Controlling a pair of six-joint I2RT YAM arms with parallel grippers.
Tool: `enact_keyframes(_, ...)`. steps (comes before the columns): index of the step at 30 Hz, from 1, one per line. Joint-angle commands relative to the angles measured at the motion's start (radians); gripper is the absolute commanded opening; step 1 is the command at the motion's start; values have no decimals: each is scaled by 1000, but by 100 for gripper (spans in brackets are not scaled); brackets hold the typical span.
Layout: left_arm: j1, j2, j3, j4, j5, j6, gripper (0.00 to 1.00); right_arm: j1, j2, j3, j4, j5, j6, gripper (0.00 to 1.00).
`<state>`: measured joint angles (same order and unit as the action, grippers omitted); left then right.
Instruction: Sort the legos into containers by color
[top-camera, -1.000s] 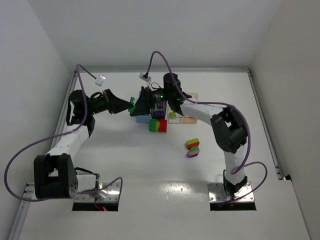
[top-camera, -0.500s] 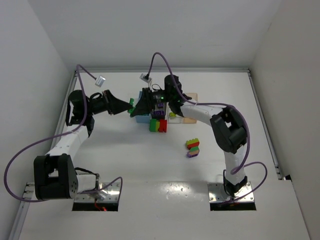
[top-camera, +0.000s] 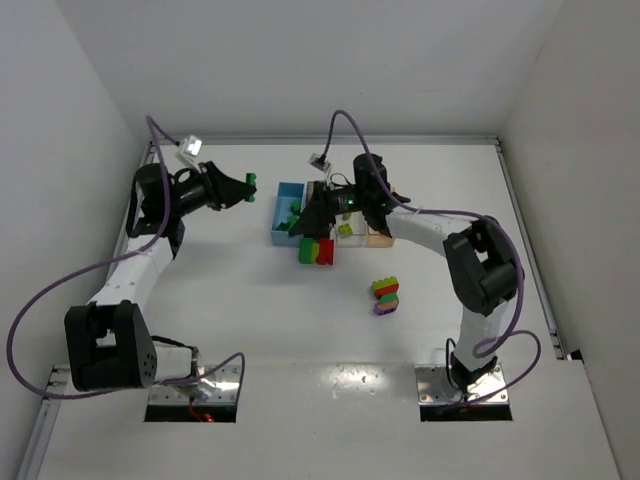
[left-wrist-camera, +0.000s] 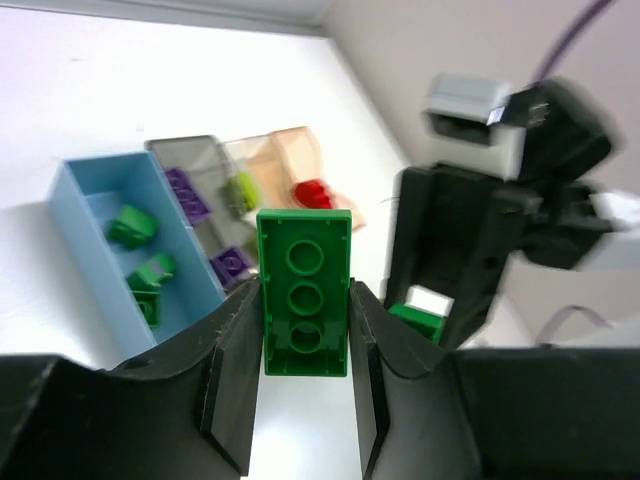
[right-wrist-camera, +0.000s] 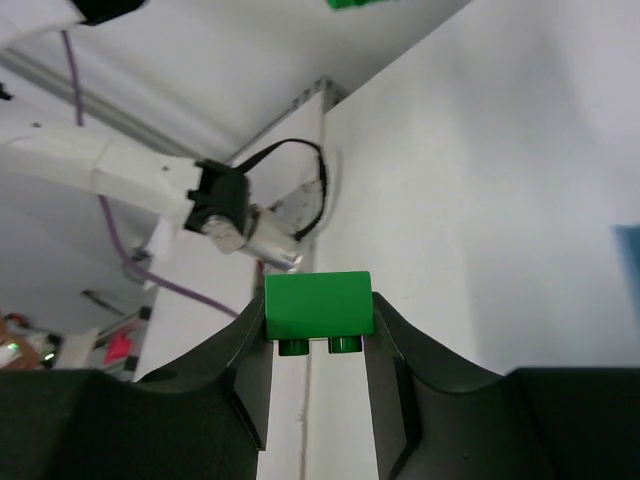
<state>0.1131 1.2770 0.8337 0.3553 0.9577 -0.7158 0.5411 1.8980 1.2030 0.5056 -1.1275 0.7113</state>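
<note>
White table (top-camera: 230, 300). Far centre, 1 row: blue bin (top-camera: 290, 187) at the left end, tan bin (top-camera: 378, 239) at the right end, 2 more between them, mostly hidden from above. Just near of the row: green brick (top-camera: 308, 250) and red brick (top-camera: 325, 251), side by side. Nearer, further right: small clump of bricks (top-camera: 386, 296), red, green, yellow-green, purple.

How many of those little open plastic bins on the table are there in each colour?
Blue rectangular plastic bin: 1
Dark grey rectangular plastic bin: 1
Clear rectangular plastic bin: 1
Tan-orange rectangular plastic bin: 1
Total: 4
</note>
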Motion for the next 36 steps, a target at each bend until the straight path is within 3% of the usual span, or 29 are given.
enact_keyframes(1,-93,28,97,-278,-269,265,10,-41,-83,25,-180,110,-220,0)
enact_keyframes(2,-128,39,129,-311,-319,291,12,-55,-97,39,-317,183,-318,0)
enact_keyframes(5,-191,108,200,-401,-459,378,12,-73,-125,75,-485,360,-433,0)
enact_keyframes(10,-282,243,284,-463,-597,404,12,-110,-163,66,-519,485,-454,0)
enact_keyframes(19,-343,482,446,-507,-629,418,18,-139,-163,66,-529,495,-454,0)
enact_keyframes(24,-343,538,478,-507,-639,409,30,-159,-152,75,-529,495,-444,0)
enact_keyframes(31,-362,558,509,-516,-636,409,61,-159,-113,104,-529,486,-444,0)
enact_keyframes(36,-351,471,509,-503,-616,409,63,-139,-71,176,-529,495,-426,0)
